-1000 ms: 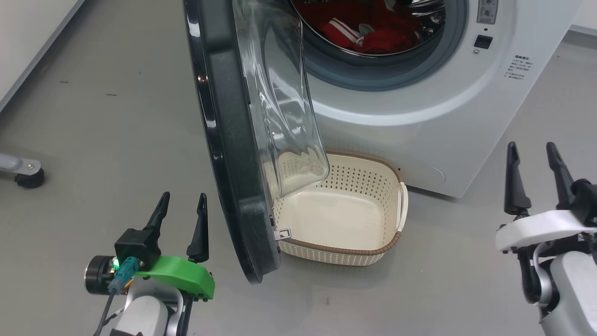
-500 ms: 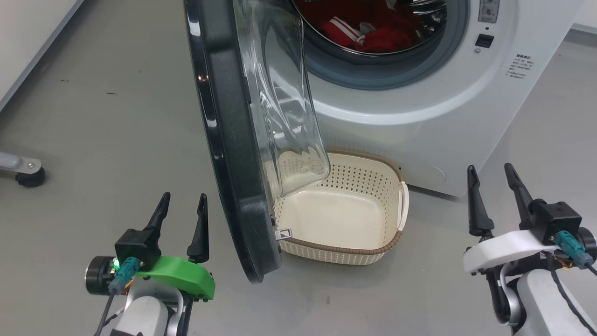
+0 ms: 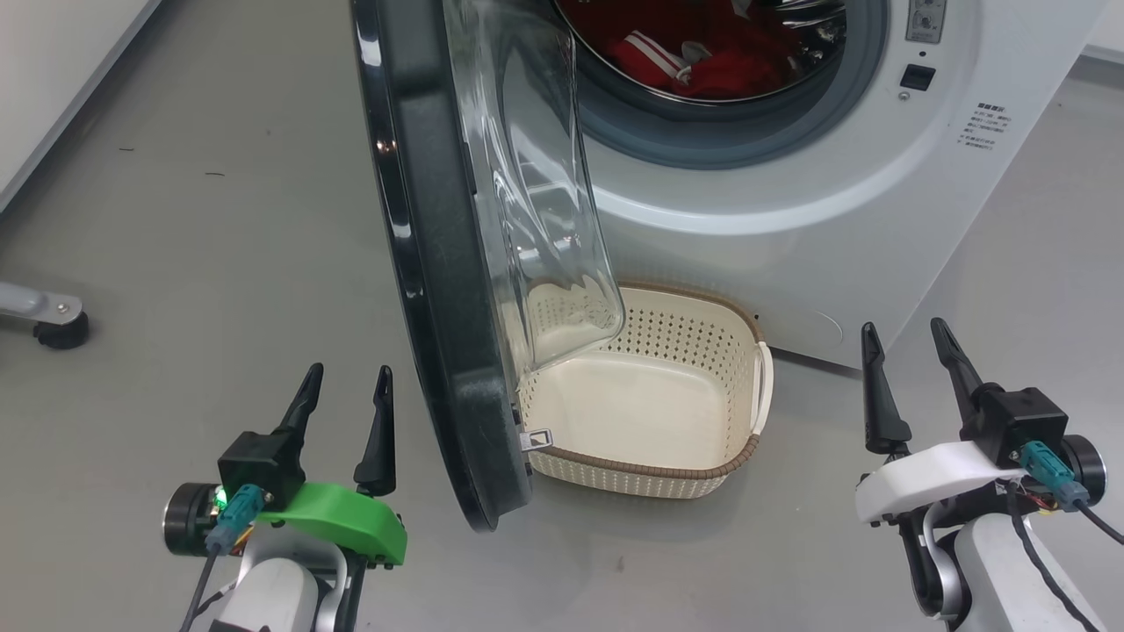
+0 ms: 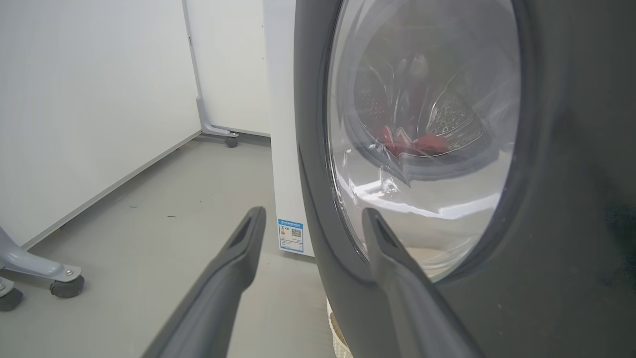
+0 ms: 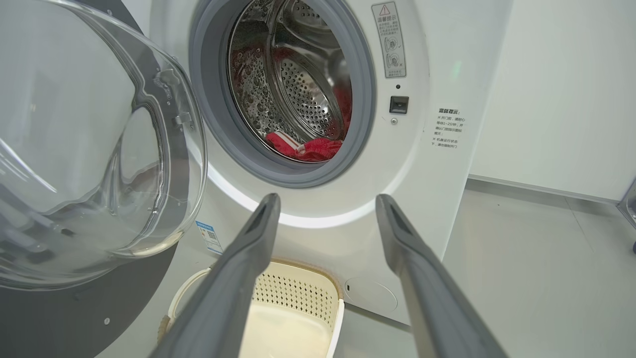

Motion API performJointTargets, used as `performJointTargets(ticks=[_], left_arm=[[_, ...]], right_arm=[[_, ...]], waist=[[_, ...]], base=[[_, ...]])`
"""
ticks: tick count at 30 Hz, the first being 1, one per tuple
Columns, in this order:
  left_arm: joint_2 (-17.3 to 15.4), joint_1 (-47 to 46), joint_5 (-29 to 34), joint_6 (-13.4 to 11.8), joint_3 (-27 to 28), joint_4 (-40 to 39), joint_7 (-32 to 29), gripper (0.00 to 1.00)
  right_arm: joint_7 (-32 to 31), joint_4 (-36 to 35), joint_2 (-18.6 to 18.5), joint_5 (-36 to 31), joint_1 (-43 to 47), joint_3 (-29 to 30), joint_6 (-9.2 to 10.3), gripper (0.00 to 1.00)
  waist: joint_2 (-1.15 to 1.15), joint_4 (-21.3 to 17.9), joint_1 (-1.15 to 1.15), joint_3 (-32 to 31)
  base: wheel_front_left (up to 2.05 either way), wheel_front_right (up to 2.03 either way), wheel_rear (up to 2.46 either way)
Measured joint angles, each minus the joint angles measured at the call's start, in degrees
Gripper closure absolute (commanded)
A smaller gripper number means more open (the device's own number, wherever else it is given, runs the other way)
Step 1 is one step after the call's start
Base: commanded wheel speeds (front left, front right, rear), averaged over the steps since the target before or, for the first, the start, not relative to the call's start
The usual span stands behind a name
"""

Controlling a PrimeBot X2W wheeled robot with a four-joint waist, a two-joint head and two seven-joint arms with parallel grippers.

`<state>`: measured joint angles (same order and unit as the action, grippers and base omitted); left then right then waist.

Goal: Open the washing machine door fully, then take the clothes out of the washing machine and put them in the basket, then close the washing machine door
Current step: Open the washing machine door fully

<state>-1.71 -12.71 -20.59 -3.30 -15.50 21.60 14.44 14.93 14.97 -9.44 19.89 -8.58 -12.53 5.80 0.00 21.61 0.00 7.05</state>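
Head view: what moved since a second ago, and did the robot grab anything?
The right end effector moved down and left in the head view, back toward the robot, and its wrist turned. It grabbed nothing; both end effectors are open and empty. The left end effector, the open washing machine door, the empty basket and the red clothes in the drum stayed put.

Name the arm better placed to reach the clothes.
Right, likely. The right gripper, open, faces the clothes with nothing between; the left gripper sits outside the door, which blocks it.
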Motion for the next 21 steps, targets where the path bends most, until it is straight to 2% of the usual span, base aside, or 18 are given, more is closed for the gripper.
performJointTargets(ticks=[6,7,8,9,11,21], left_arm=[[0.0,0.0,-0.1,0.0,-0.1,0.1,0.0,0.00],[0.0,0.0,-0.1,0.0,-0.1,0.1,0.0,0.11],[0.0,0.0,-0.1,0.0,-0.1,0.1,0.0,0.44],[0.0,0.0,-0.1,0.0,-0.1,0.1,0.0,0.58],[0.0,0.0,-0.1,0.0,-0.2,0.2,0.0,1.00],[0.0,0.1,-0.6,-0.2,-0.3,0.4,0.0,1.00]], right_arm=[[0.0,0.2,0.6,-0.9,0.0,0.7,-0.01,0.00],[0.0,0.2,0.7,-1.0,0.0,0.8,-0.02,0.00],[0.0,0.2,0.7,-1.0,0.0,0.8,-0.02,0.00],[0.0,0.2,0.8,-1.0,0.0,1.0,-0.02,0.00],[0.0,0.2,1.0,-1.5,0.0,1.2,-0.04,0.00],[0.0,0.4,1.9,-2.5,0.0,2.0,-0.63,0.00]], waist=[[0.00,0.1,0.00,-0.1],[0.00,0.1,0.00,-0.1],[0.00,0.1,0.00,-0.1],[0.00,0.1,0.00,-0.1],[0.00,0.1,0.00,-0.1],[0.00,0.3,0.00,-0.1]], base=[[0.00,0.00,0.00],[0.00,0.00,0.00],[0.00,0.00,0.00],[0.00,0.00,0.00],[0.00,0.00,0.00],[0.00,0.00,0.00]])
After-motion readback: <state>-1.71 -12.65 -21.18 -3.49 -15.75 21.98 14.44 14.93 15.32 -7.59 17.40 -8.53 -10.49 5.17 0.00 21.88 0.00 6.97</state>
